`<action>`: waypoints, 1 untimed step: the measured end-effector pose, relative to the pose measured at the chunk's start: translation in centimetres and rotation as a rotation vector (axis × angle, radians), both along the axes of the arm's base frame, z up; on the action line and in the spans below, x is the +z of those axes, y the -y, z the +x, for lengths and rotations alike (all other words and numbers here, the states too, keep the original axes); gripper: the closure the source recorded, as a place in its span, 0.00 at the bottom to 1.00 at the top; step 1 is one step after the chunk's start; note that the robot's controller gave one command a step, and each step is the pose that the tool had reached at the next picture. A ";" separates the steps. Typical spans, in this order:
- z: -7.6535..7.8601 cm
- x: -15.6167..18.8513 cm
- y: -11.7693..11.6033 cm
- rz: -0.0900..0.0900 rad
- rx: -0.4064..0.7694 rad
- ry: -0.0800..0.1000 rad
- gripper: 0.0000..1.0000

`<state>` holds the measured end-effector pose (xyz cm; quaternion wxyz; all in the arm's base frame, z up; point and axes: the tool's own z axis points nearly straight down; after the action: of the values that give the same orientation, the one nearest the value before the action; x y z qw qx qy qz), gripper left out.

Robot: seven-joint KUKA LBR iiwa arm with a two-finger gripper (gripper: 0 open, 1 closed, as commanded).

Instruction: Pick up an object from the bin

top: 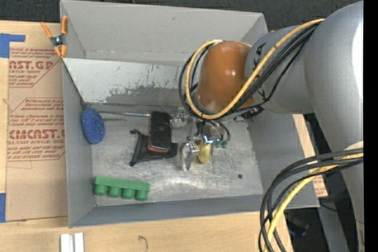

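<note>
— While the claw (198, 153) hangs low over the middle of the grey metal bin (159, 26), which step does the inspector record?

— Approach, judged not yet a pick. The claw sits just above a small pale-yellow piece (205, 154) on the bin floor. A black wedge-shaped plastic object (155, 137) lies just beside that piece, to the view's left. Whether the claw is apart or together cannot be told, as the arm's orange wrist cover (221, 77) hides much of it.

— What does the next move call for?

— Likely a firm grip on the yellow piece, then a straight lift, keeping off the black object.

— Edges and room?

— The back wall is near the wrist, while the floor to the right and front lies open. A blue oval pad (93, 126) by the left wall and a green four-knobbed block (121, 188) near the front-left corner are both well apart from the claw.
</note>
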<state>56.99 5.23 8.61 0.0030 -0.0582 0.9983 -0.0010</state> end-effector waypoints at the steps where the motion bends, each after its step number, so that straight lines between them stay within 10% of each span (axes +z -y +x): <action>1: -3.5 -0.3 -0.1 0.004 -0.236 0.002 0.00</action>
<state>53.52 5.28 8.34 0.0040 0.0597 0.9982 0.0004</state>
